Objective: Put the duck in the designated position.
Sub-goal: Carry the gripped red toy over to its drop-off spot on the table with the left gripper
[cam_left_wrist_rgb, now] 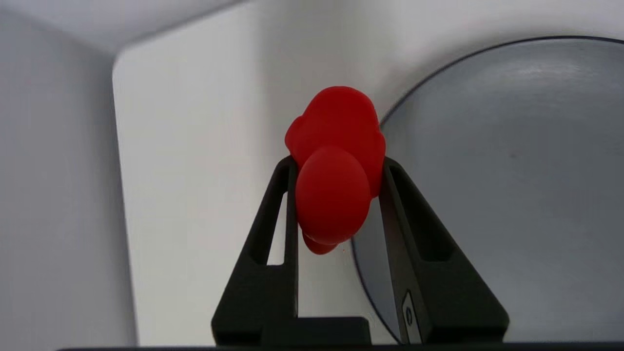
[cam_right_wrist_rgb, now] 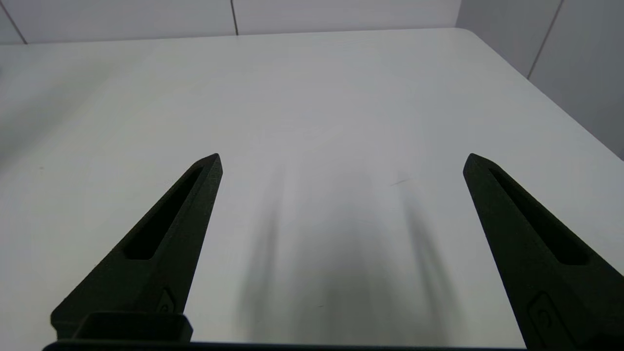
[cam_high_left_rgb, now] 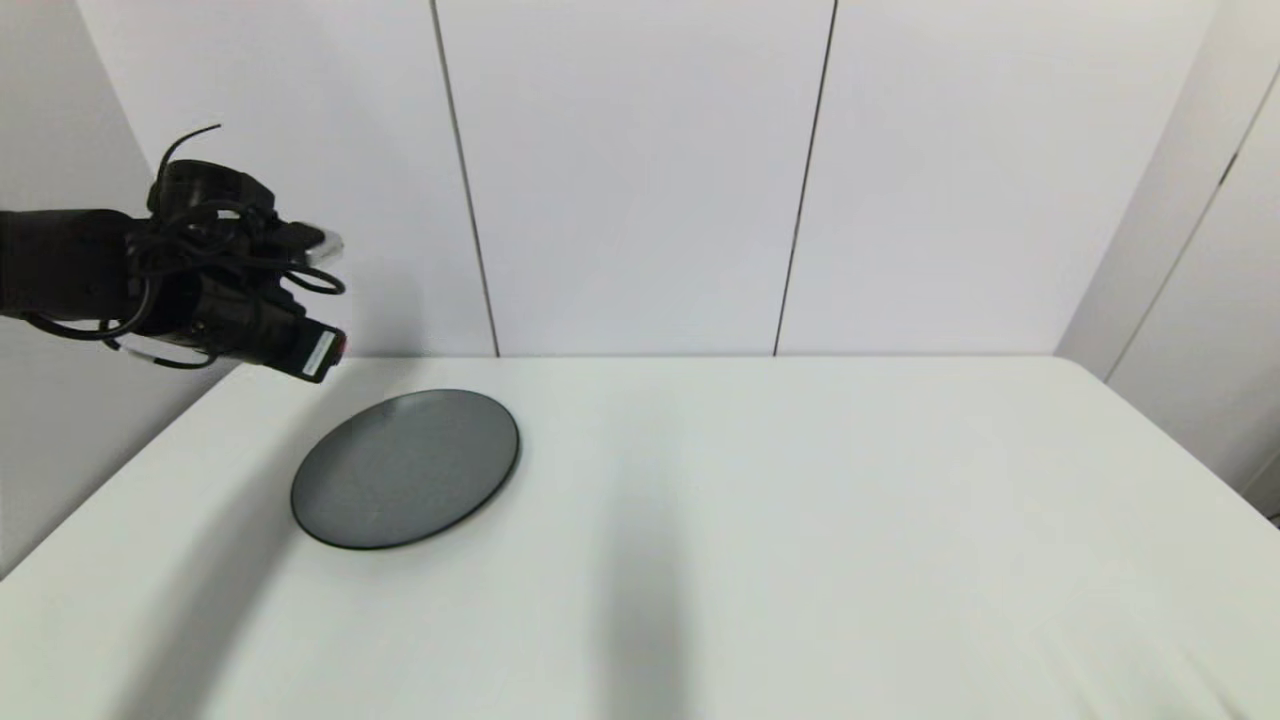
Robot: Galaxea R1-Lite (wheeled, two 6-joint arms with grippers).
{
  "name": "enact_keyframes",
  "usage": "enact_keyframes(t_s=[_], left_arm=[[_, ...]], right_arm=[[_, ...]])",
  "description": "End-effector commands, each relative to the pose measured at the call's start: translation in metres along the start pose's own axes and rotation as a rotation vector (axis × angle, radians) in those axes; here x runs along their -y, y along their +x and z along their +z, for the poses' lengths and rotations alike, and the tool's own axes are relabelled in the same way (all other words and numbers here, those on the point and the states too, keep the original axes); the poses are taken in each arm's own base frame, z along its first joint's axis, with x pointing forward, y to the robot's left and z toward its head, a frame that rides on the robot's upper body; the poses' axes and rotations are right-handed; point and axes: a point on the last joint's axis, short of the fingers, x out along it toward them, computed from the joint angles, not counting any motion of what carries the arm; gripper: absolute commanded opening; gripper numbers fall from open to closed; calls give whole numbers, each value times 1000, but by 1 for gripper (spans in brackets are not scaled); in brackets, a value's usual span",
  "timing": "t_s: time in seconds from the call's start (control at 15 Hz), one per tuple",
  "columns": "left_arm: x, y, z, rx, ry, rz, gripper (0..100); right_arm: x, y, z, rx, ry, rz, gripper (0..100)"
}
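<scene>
the duck (cam_left_wrist_rgb: 336, 170), small and red, is pinched in the left gripper (cam_left_wrist_rgb: 336, 165), held in the air beside the grey plate (cam_high_left_rgb: 405, 468) near the worktop's (cam_high_left_rgb: 800, 520) far left edge. it looks mid-carry; next, lower it onto the plate. the right gripper (cam_right_wrist_rgb: 341, 161) hangs spread wide, idle.
</scene>
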Motion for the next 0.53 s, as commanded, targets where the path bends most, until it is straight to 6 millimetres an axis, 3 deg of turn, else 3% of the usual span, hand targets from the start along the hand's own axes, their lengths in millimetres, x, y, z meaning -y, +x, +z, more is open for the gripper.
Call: enact_keyframes(t_s=[0.07,0.53], left_arm=[[-17,37,6,35,139,-82,0],[-12,72,12,174,215,-336,0]], right_arm=[[0,0,0,-1,0,0,100],[0,0,0,-1,0,0,100]])
